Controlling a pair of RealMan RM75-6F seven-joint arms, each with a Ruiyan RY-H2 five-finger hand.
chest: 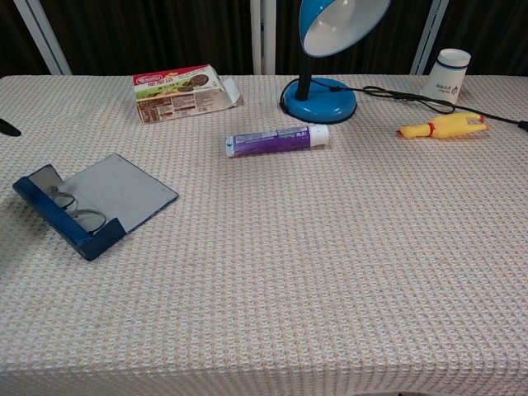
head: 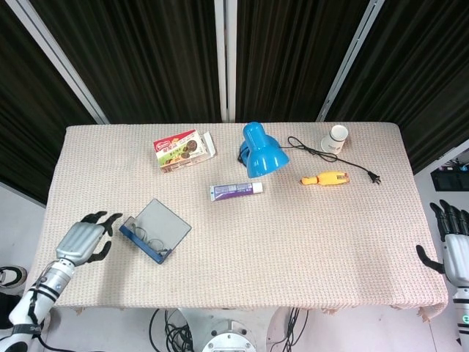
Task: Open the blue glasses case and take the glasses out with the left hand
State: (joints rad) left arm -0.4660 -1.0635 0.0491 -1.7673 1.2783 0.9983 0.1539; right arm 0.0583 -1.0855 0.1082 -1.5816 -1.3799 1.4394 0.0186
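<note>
The blue glasses case (head: 154, 229) lies open on the counter (head: 293, 249) toward 8 o'clock, lid flat and the glasses (chest: 76, 213) resting in its tray; the left hand (head: 82, 240) sits just beside it at its 9 o'clock, fingers spread and holding nothing, while the right hand (head: 452, 249) hangs off the counter's edge at 4 o'clock, fingers apart and empty. The glasses look light, thin-framed and fragile with slippery lenses, so I judge the best hold is a gentle pinch on the frame's bridge or rim, lifting straight up so the light case does not drag along.
</note>
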